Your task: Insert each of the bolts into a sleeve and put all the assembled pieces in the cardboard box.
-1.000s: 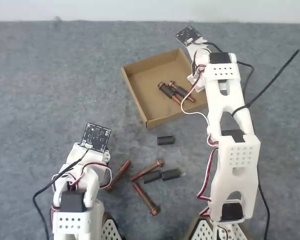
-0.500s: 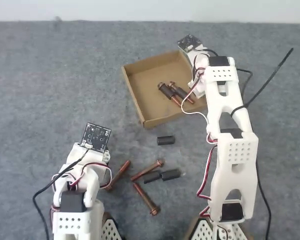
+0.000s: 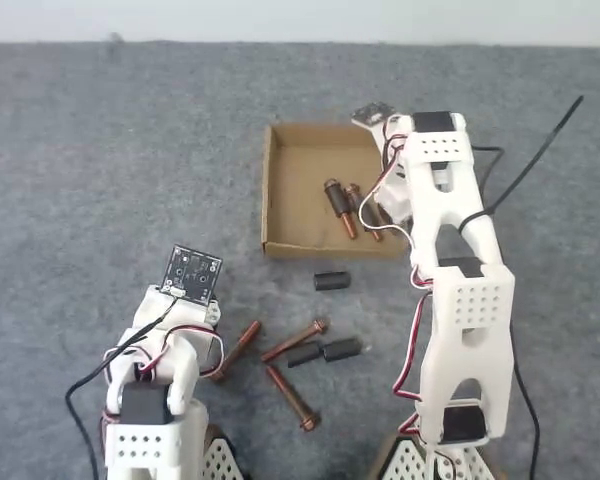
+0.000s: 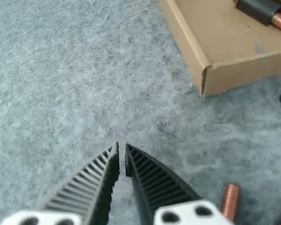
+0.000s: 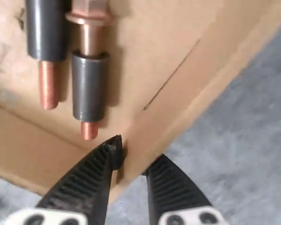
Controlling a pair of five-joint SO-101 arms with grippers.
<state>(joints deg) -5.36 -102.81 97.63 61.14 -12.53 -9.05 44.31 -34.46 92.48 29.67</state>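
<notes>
In the high view, the cardboard box (image 3: 267,190) sits on the grey carpet (image 3: 110,150) toward the far middle. Two assembled pieces (image 3: 336,197) lie side by side inside it, close to its right wall. The right arm (image 3: 450,230) stretches out over that right side of the box. One loose sleeve (image 3: 331,281) lies on the carpet just in front of the box's near wall. Nearer the arms, three bare bolts (image 3: 294,340) are scattered, with two more dark sleeves just beside the middle one. The left arm (image 3: 158,400) is folded low at the near left, next to the leftmost bolt. In the left wrist view, the left gripper (image 4: 122,146) hangs over bare carpet with its ribbed fingers (image 4: 96,176) nearly touching at the tips and nothing between them. A corner of the box stands well beyond it, a coppery threaded bolt end lies close beside the gripper, and part of an assembled piece shows inside the box. In the right wrist view, the right gripper (image 5: 133,157) straddles the box wall (image 5: 178,108), one finger inside and the other outside on the carpet side, closed against the cardboard. Just past the inner finger lie the two assembled pieces, each a copper bolt with its threaded tip poking out of a dark sleeve, resting parallel on the box floor.
</notes>
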